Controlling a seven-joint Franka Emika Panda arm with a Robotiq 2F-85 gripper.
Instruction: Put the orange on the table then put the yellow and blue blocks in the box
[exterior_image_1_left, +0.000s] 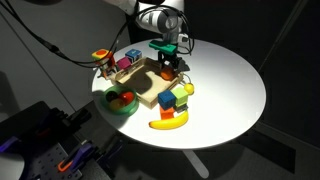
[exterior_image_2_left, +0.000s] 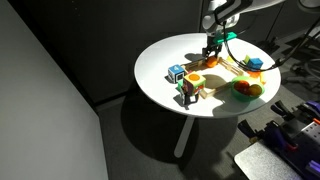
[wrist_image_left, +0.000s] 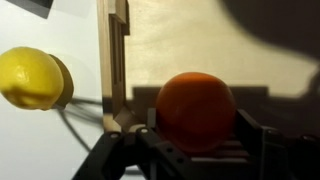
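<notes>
Wooden box holds the orange, flanked closely by the jaws; grip cannot be told

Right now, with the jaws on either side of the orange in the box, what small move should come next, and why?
Probably close the jaws firmly on the orange before any lift. In the wrist view it sits between them on the floor of the box, near its wall, and I cannot tell whether they already press on it.

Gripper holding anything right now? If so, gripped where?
The orange sits between the fingers of the gripper, flanked on its two sides, inside the box. Whether the pads actually press it can't be told.
</notes>
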